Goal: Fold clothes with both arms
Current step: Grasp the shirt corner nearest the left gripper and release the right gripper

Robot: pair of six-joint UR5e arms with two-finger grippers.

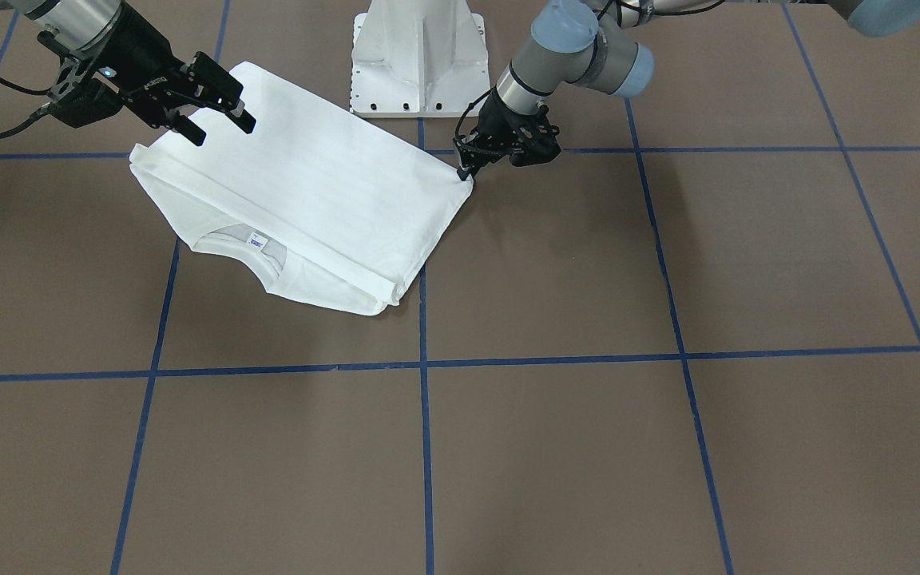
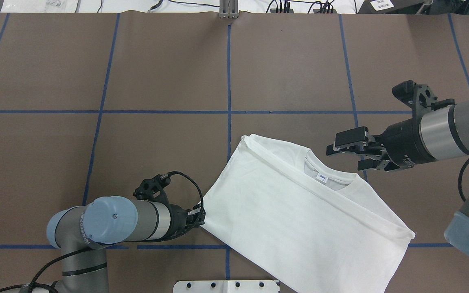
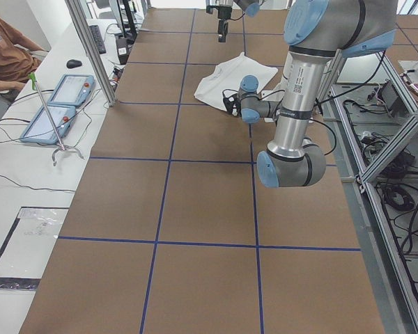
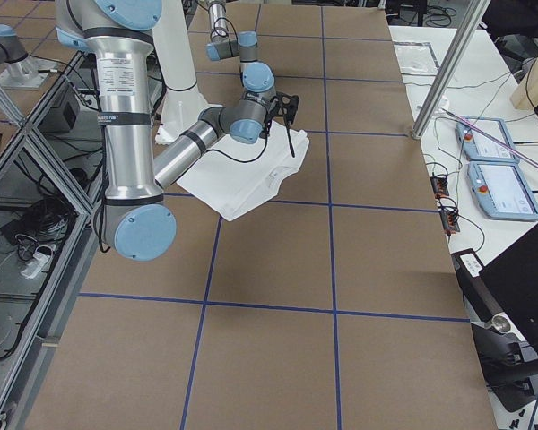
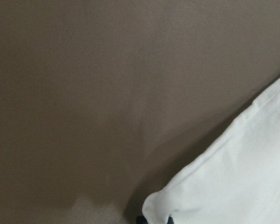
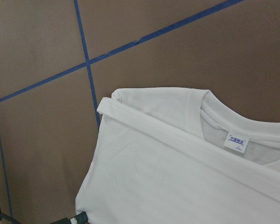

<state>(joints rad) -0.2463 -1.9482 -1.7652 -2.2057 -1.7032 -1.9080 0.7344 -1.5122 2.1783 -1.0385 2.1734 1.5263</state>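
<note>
The white T-shirt (image 1: 332, 208) lies folded on the brown table, collar and small blue-white label (image 2: 323, 177) facing up; its printed text is hidden. My left gripper (image 2: 200, 215) is low at the shirt's corner and part open around that corner (image 1: 464, 180); the left wrist view shows the corner (image 5: 177, 205) right at the fingertips. My right gripper (image 2: 346, 156) hovers open above the shirt's collar end, holding nothing. In the right wrist view the shirt (image 6: 168, 177) lies spread below.
The white pedestal base (image 1: 418, 60) stands close behind the shirt. Blue tape lines (image 1: 424, 447) grid the table. Beside the table's left end are control tablets (image 3: 63, 97) and a seated person's arm (image 3: 7, 56).
</note>
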